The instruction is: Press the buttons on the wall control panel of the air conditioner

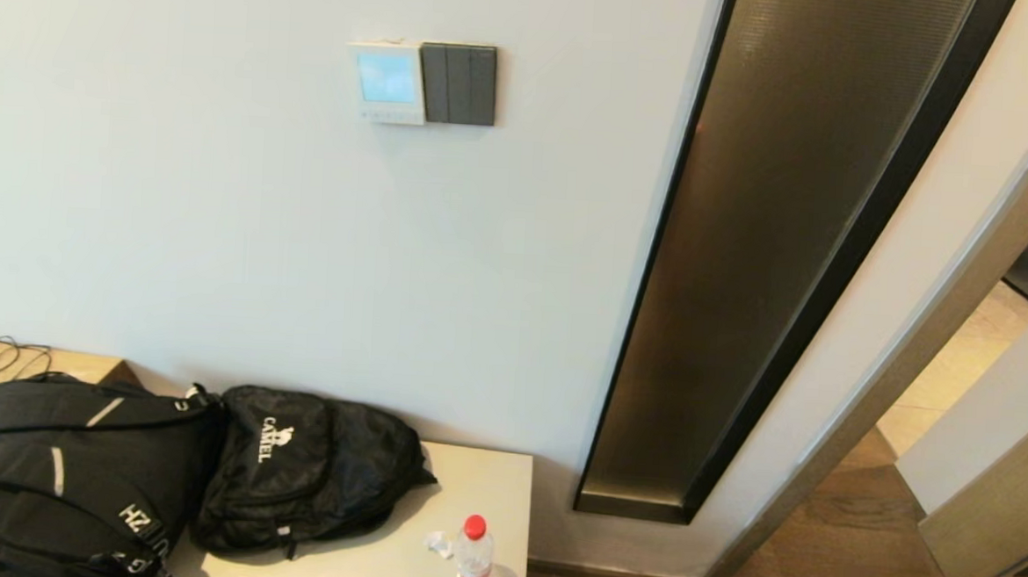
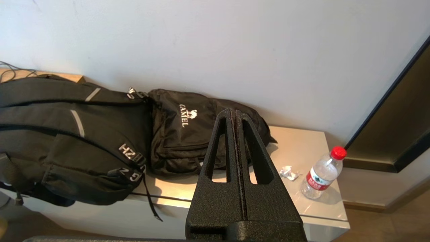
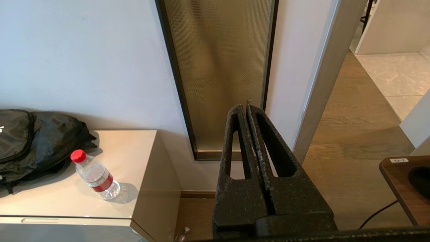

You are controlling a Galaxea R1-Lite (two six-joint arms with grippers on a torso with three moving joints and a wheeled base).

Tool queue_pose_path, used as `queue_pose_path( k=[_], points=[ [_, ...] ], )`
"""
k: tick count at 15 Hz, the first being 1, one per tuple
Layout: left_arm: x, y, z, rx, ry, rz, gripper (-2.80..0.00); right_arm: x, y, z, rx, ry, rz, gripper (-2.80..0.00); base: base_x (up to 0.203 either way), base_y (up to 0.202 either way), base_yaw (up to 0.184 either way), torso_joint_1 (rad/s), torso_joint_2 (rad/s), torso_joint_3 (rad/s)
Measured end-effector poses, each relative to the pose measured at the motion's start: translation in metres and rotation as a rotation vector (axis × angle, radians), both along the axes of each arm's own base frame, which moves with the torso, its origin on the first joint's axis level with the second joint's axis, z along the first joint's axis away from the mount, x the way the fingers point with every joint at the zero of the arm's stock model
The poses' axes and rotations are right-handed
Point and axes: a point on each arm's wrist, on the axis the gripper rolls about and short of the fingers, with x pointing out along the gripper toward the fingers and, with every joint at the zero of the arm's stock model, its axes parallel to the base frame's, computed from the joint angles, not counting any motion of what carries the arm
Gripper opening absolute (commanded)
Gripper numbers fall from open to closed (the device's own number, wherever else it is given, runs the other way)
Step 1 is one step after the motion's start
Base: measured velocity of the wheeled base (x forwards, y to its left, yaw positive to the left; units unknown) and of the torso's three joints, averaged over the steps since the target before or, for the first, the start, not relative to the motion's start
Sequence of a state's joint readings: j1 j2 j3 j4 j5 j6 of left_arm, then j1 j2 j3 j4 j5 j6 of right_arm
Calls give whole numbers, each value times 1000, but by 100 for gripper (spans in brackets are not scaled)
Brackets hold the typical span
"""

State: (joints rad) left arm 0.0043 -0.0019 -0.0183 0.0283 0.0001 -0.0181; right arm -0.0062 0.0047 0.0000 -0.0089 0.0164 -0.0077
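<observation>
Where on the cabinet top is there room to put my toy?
The bare patch is on the cabinet top, between the smaller backpack and the water bottle. The rest is crowded: the big backpack covers it, and a crumpled wrapper lies beside the bottle.

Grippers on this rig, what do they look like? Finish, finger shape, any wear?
Both alike: left gripper and right gripper are matte black with a grainy texture, two tapered wedge fingers each with a long cut-out slot. Right one shows pale scuffing along the inner edges. No markings or cables visible.

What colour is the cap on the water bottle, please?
Red; the cap on the water bottle shows best in the left wrist view.
</observation>
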Motion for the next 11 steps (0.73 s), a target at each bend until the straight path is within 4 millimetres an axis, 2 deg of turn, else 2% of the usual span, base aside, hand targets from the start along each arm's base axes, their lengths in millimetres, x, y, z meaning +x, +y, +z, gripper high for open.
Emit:
queue_pose_path(
  k=[11],
  points=[
    [0, 0, 0, 3, -9, -1, -280, 0, 0, 0, -2, -1, 0, -280, 0, 0, 0, 0, 0, 0]
  ],
)
